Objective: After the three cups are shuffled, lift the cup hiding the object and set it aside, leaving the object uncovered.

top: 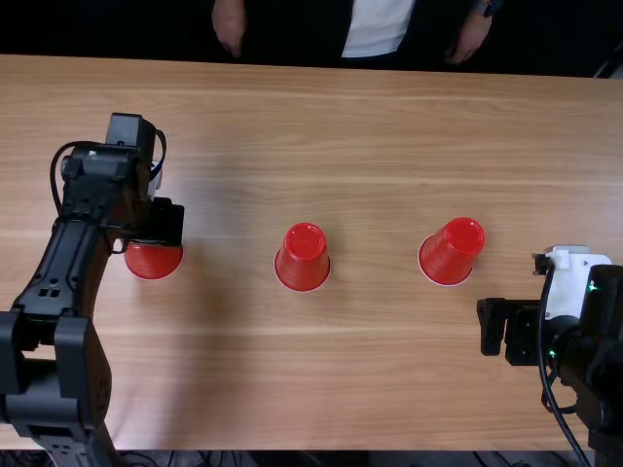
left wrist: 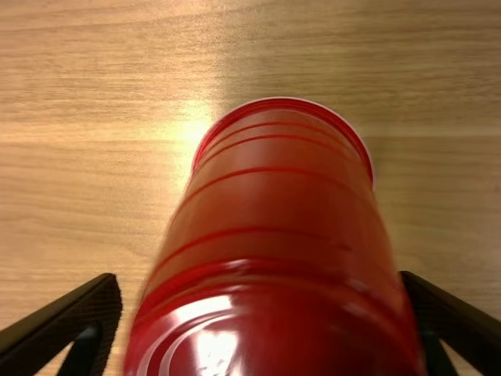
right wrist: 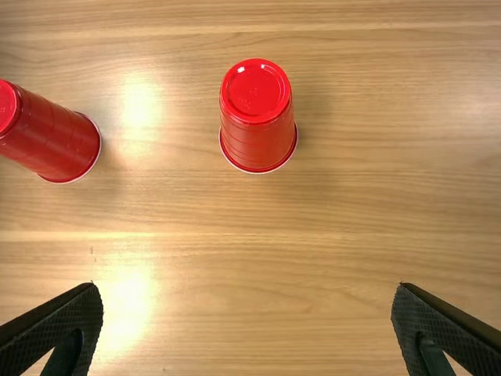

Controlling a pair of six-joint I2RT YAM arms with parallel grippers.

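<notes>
Across the middle of the tabletop [top: 389,117], three red cups stand upside down in a row running between the left and right edges, well apart from one another: the left cup [top: 153,261], the middle cup [top: 303,257] and the right cup [top: 452,251]. The left hand [top: 153,238] sits over the left cup with its fingers [left wrist: 74,325] spread wide, one on each side of the cup's wall. A sliver of wood shows between one finger and the cup, and the other finger is just beside the wall. Seen from above, the left arm [top: 107,180] covers the far part of that cup. Toward the near right corner, the right hand [top: 494,327] is wide open. It faces the right cup, with bare wood between them.
</notes>
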